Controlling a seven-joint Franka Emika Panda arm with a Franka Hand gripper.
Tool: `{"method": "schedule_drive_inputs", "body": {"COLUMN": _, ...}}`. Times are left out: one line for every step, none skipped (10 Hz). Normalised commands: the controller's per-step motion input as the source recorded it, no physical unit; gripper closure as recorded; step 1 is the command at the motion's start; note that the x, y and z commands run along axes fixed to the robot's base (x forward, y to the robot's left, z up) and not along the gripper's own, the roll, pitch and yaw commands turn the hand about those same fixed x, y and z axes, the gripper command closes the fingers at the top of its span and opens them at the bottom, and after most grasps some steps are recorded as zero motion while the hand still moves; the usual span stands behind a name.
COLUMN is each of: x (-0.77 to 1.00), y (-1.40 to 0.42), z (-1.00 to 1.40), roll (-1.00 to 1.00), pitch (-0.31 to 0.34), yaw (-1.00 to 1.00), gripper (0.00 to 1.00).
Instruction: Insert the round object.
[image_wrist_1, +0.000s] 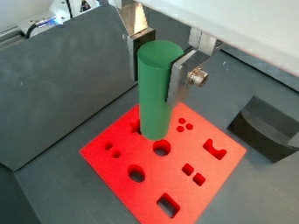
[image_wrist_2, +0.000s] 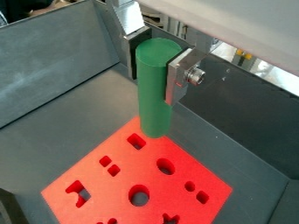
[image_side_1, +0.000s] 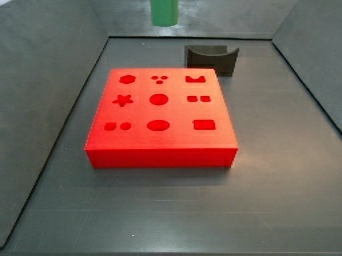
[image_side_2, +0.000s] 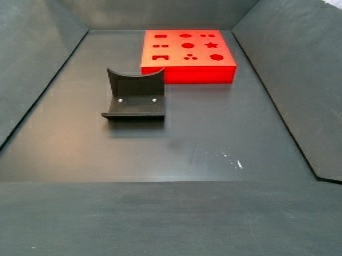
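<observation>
Peg alignment is my concern: my end effector (image_wrist_1: 156, 63) is clamped on the upright green peg (image_wrist_1: 156, 92), held well above the red block (image_side_1: 160, 112), long axis vertical, holes below.

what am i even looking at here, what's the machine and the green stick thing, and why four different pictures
It is one robot arm with a two-finger gripper, seen at one moment by four cameras. Two cameras sit on the arm's wrist and look down past the fingers, which are flat silver plates. Two more are fixed beside the dark bin.

The gripper is shut on the green peg, a long round cylinder held upright in the air above the red block. In a side view only the peg's lower end shows at the top edge.

The red block lies flat on the floor and has holes of several shapes, some round. The dark grey block with a curved notch sits apart from it.
</observation>
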Motion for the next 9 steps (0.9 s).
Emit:
{"method": "schedule_drive_inputs", "body": {"x": 0.02, "y": 0.0, "z": -0.03, "roll": 0.1, "pitch": 0.0, "yaw": 0.0, "gripper": 1.0}}
{"method": "schedule_drive_inputs", "body": {"x": 0.01, "y": 0.27, "z": -0.41, "roll": 0.3, "pitch": -0.074, "yaw": -0.19, "gripper": 1.0}}
{"method": "schedule_drive_inputs", "body": {"x": 0.0, "y": 0.47, "z": -0.59, "roll": 0.33, "pitch": -0.079, "yaw": -0.31, "gripper": 1.0}}
{"method": "schedule_drive_inputs", "body": {"x": 0.0, "y": 0.6, "z": -0.64, "roll": 0.24, "pitch": -0.07, "yaw": -0.29, "gripper": 1.0}}
{"method": "schedule_drive_inputs", "body": {"x": -0.02, "y": 0.74, "z": -0.62, "roll": 0.16, "pitch": -0.074, "yaw": -0.22, "gripper": 1.0}}
{"method": "schedule_drive_inputs", "body": {"x": 0.0, "y": 0.74, "z": -0.52, "roll": 0.0, "pitch": -0.057, "yaw": -0.15, "gripper": 1.0}}
{"method": "schedule_drive_inputs", "body": {"x": 0.07, "y": 0.37, "z": -0.51, "roll": -0.01, "pitch": -0.06, "yaw": -0.03, "gripper": 1.0}}
{"method": "schedule_drive_inputs", "body": {"x": -0.16, "y": 0.0, "z": -0.59, "roll": -0.1, "pitch": 0.0, "yaw": 0.0, "gripper": 1.0}}
{"method": "schedule_drive_inputs", "body": {"x": -0.08, "y": 0.04, "z": -0.5, "roll": -0.18, "pitch": 0.029, "yaw": 0.0, "gripper": 1.0}}
